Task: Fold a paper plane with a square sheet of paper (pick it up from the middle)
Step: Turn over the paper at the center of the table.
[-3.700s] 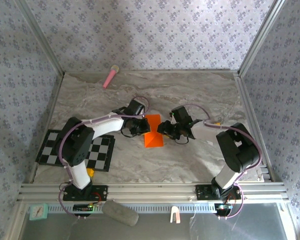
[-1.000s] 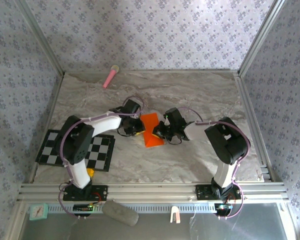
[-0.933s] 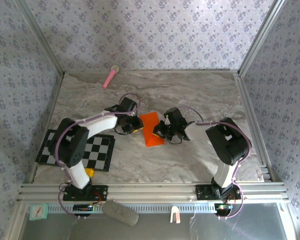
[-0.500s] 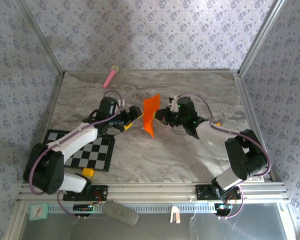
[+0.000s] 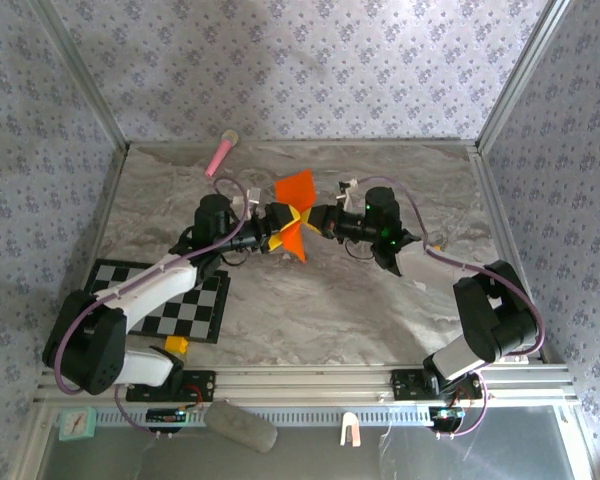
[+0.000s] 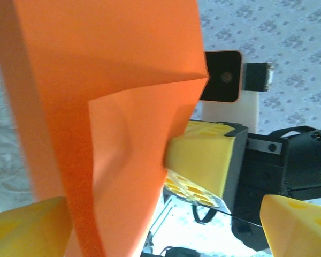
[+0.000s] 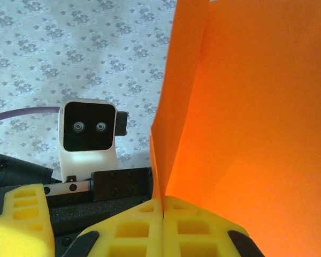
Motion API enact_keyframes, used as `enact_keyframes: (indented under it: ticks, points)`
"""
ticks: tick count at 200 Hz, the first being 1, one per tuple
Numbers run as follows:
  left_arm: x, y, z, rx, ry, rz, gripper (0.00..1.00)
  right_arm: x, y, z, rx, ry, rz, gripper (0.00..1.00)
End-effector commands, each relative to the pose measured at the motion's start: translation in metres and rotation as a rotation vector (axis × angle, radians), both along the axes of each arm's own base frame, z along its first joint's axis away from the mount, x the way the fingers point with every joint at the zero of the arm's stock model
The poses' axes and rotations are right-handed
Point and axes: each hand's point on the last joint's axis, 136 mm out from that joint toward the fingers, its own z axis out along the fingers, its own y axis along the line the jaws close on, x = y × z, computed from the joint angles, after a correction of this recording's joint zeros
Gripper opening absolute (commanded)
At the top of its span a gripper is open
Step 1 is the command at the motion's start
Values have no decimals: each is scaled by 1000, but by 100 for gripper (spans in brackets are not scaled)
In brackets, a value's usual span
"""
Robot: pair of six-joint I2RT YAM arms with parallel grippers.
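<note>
— Spotted the square sheet of paper (image 5: 296,192)?
— Hung creased, lifted clear of the tabletop (image 5: 380,310), between both hands.
— Pinched by which?
— Clamped at one edge by the right hand (image 7: 163,211), pads pressed together on it.
— And the left hand (image 5: 278,237)?
— Stood spread wide, one yellow finger (image 6: 27,227) just beside the sheet, not closed on it.
— Noticed anything else?
— Saw a pink stick (image 5: 221,153) near the far edge, well apart.

Robot lab cell: aluminium-profile frame (image 5: 300,378), floral wallpaper panels (image 5: 300,60), marble-look tabletop (image 5: 320,320), checkered mat (image 5: 170,305).
</note>
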Motion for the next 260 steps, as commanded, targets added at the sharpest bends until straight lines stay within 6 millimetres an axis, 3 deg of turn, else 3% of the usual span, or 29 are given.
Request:
enact_keyframes:
  ticks: [1, 44, 95, 121, 148, 185, 209, 260]
  points:
    - [-2, -5, 27, -63, -83, -36, 82, 1, 0, 22, 69, -25, 21, 2]
    - [-3, -4, 30, -76, -107, -31, 63, 2, -3, 14, 61, -3, 14, 3]
    - [1, -1, 19, -53, -79, -6, 39, 1, -5, 9, 52, 6, 15, 7]
    - [4, 3, 9, -9, -62, 9, 22, 0, -11, 3, 12, 12, -1, 19]
    - [6, 10, -6, 95, -42, 19, 10, 2, -34, -15, -135, 25, -82, 39]
    - [3, 36, -31, 430, -45, 30, 7, 0, -88, -27, -500, -12, -261, 56]
    - [4, 62, -43, 696, -58, 47, 6, 0, -116, -25, -626, -51, -344, 66]
    - [11, 109, -55, 1308, -96, 85, 7, 2, -144, -21, -747, -110, -433, 79]
